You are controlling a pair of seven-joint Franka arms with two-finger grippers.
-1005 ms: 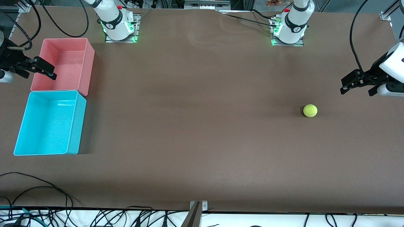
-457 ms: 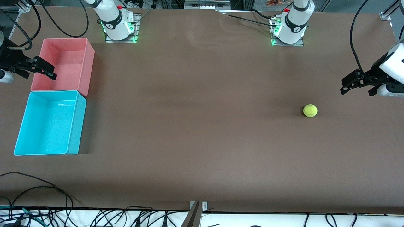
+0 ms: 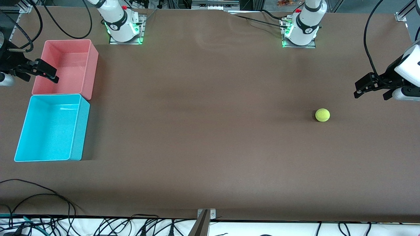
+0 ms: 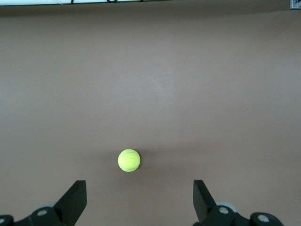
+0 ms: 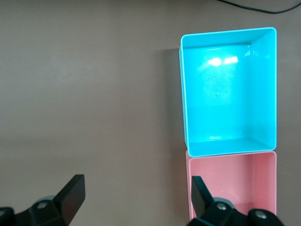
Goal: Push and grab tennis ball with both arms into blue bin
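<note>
Table (image 3: 210, 137): a wide brown top, with the two arm bases standing along the edge farthest from the front camera.

Tennis ball (image 3: 322, 115): small, yellow-green, resting on the bare table toward the left arm's end, nothing touching it. In the left wrist view the ball (image 4: 129, 160) lies on the brown surface a little ahead of the finger tips, nearer one finger than the other.

Left gripper (image 3: 360, 88): up in the air over the left arm's end of the table, apart from the ball. Its jaws are spread wide and released, holding nothing; both black fingers (image 4: 75, 200) show in its own wrist view with a broad gap of table between them.

Right gripper (image 3: 49, 72): hanging over the outer edge of the pink bin, at the right arm's end of the table. Its jaws are likewise spread and empty; one finger (image 5: 70, 193) shows over bare table in its wrist view, the other over the pink bin.

Blue bin (image 3: 80, 131): light cyan, rectangular, open on top, nothing inside. It sits at the right arm's end of the table, well apart from the ball.

Pink bin (image 3: 93, 65): similar in size, also with nothing inside, just beside the blue bin and farther from the front camera; their short walls look to be touching or nearly so.
</note>
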